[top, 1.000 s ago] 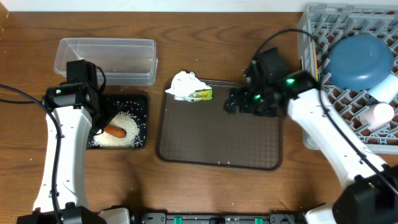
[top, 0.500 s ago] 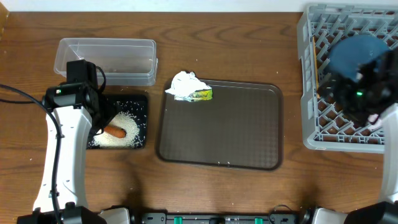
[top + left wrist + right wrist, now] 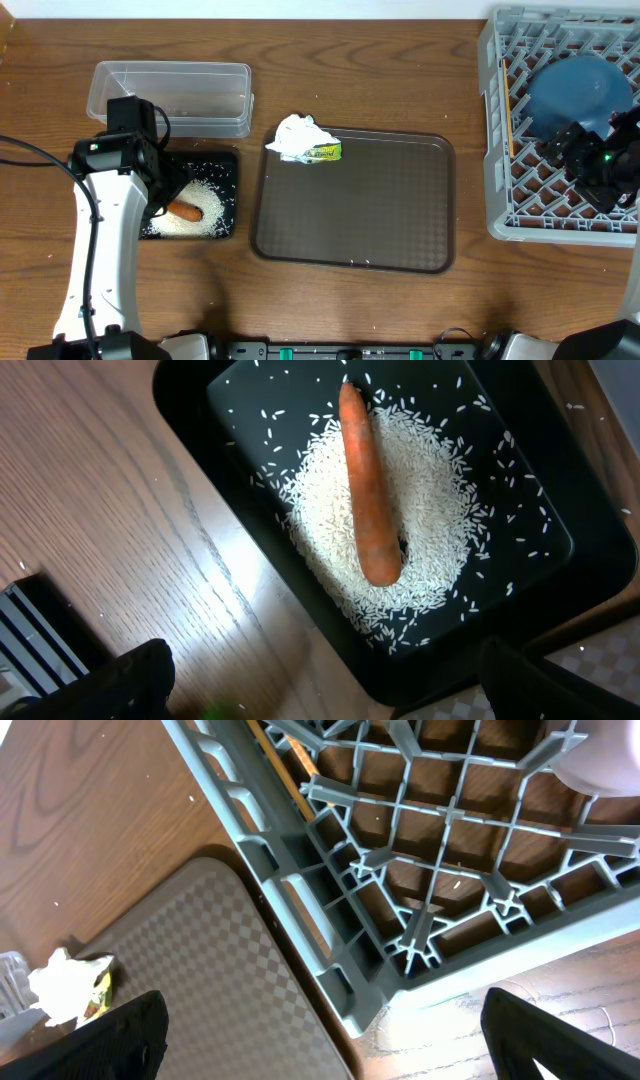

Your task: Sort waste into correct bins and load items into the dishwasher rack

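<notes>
Rice [image 3: 430, 510], a loose grainy white heap, lies in the shallow black tray [image 3: 250, 420] with the smooth orange carrot [image 3: 368, 490] on top. Our left gripper [image 3: 330, 695] hangs above them, jaws spread wide, holding nothing. Beside it we see the brown serving tray [image 3: 360, 210], chequer-textured, with the crumpled white tissue [image 3: 298, 135] and yellow-green wrapper [image 3: 324, 152] at its far-left corner. Farther back stands the clear plastic tub [image 3: 170, 95]. Our right gripper [image 3: 335, 1055], also agape and empty, hovers over the grey lattice rack [image 3: 492, 120] holding the domed teal-blue bowl [image 3: 578, 95] and thin wooden chopsticks [image 3: 283, 775].
</notes>
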Robot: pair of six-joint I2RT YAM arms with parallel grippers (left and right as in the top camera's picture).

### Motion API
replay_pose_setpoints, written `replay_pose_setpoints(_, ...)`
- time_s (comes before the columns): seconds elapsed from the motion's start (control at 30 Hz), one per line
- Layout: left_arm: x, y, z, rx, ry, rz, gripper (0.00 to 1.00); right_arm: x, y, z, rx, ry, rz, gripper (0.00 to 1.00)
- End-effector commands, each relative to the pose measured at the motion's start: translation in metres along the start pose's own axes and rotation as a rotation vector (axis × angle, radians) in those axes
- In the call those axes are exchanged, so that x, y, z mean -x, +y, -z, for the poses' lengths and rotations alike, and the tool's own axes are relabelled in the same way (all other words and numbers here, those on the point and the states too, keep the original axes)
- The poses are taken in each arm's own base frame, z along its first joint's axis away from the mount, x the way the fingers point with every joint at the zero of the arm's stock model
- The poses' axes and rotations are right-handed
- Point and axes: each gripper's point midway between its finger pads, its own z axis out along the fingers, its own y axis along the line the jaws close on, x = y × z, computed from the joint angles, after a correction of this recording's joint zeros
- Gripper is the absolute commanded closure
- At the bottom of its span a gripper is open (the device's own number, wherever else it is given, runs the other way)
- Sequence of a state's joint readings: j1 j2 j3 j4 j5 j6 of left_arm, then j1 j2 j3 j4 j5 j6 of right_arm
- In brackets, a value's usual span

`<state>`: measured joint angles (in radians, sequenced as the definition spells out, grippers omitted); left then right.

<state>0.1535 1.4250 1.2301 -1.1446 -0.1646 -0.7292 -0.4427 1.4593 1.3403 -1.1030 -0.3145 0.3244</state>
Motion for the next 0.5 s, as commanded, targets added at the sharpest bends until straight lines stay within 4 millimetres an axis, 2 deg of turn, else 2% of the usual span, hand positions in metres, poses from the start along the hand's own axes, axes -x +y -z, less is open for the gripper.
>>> replay_pose_setpoints(0.0, 0.005, 0.002, 0.002, 0.01, -0.018, 0.01, 0.01, 0.002, -0.001, 0.004, 0.004, -0.012, 0.013, 0.01)
replay_pose_setpoints(0.2, 0.004, 0.002, 0.002, 0.007, -0.017, 0.014, 0.01, 0.002, -0.001, 0.004, 0.004, -0.012, 0.013, 0.01)
replay_pose_setpoints(0.27, -0.003, -0.006, 0.002, -0.036, 0.027, 0.017, 0.01, 0.002, -0.001, 0.004, 0.004, -0.012, 0.013, 0.01)
replay_pose_setpoints(0.4, -0.061, -0.022, 0.014, -0.17, 0.335, 0.008, 0.01, 0.002, -0.001, 0.004, 0.004, -0.012, 0.013, 0.01)
replay_pose_setpoints(0.47, -0.085, -0.036, 0.021, -0.266, 0.449, -0.069, 0.0, 0.002, -0.001, 0.004, 0.004, -0.012, 0.013, 0.01)
